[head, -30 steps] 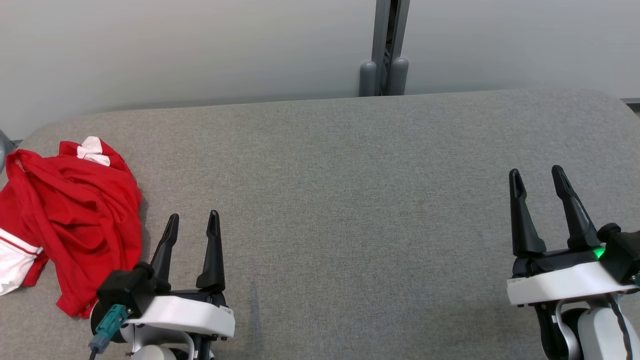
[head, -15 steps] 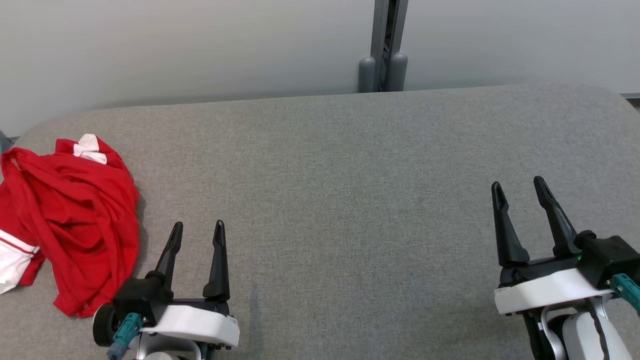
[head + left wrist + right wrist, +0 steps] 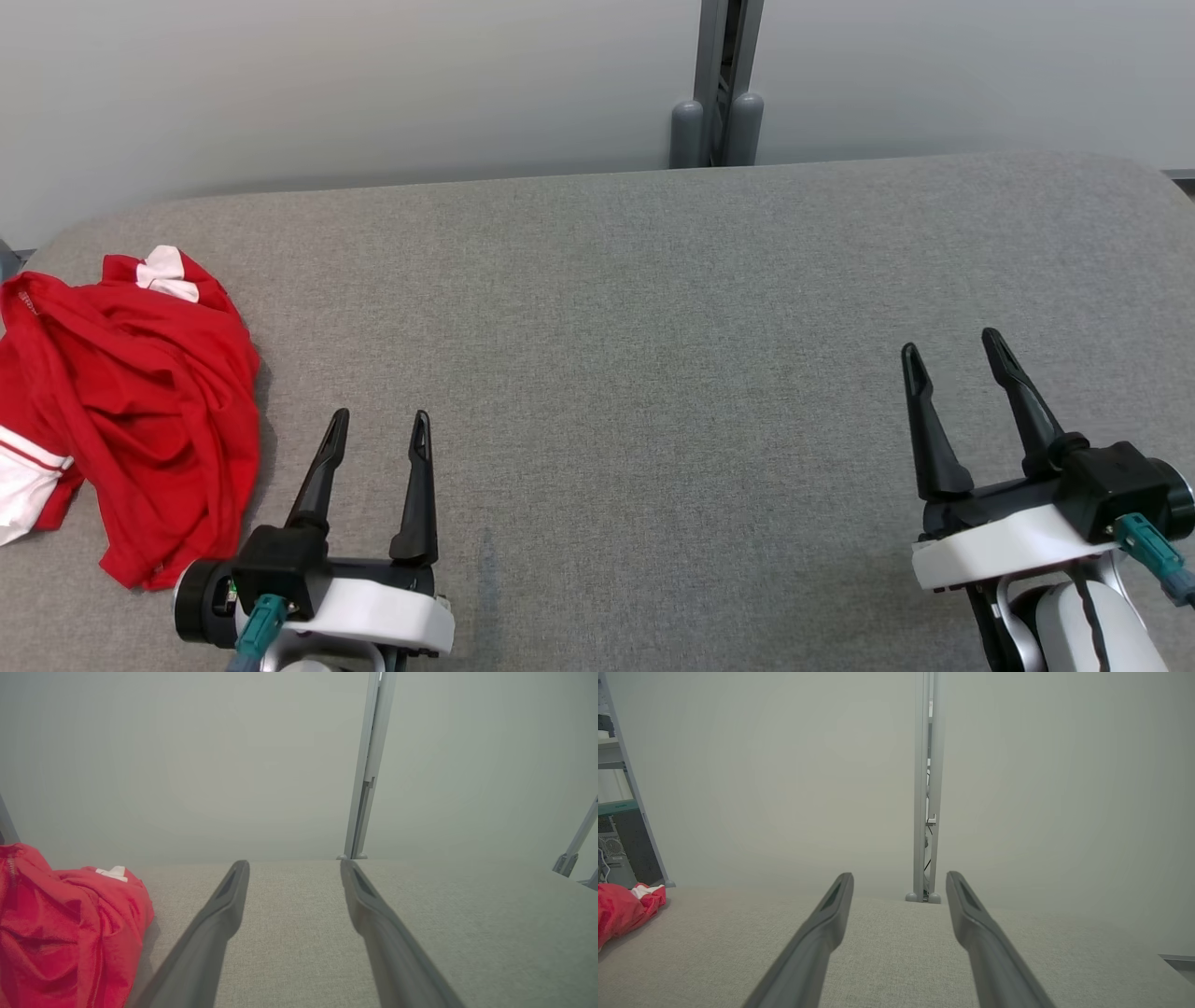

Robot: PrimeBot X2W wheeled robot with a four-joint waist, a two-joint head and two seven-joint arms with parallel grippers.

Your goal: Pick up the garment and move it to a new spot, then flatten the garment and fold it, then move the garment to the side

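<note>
One crumpled red garment (image 3: 149,411), rounded grey woven surface (image 3: 653,373)

1. Head view: looks forward and down from above the grey table (image 3: 653,280), wall (image 3: 373,84) behind.
2. Left wrist view: low, close over the table, facing the wall almost level.
3. Right wrist view: likewise; all three share the red garment (image 3: 131,411) and post (image 3: 717,93).

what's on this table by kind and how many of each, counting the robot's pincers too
red garment: 1
pincers, both open and holding nothing, left pincer and right pincer: 2
grey padded table: 1
total: 4
</note>
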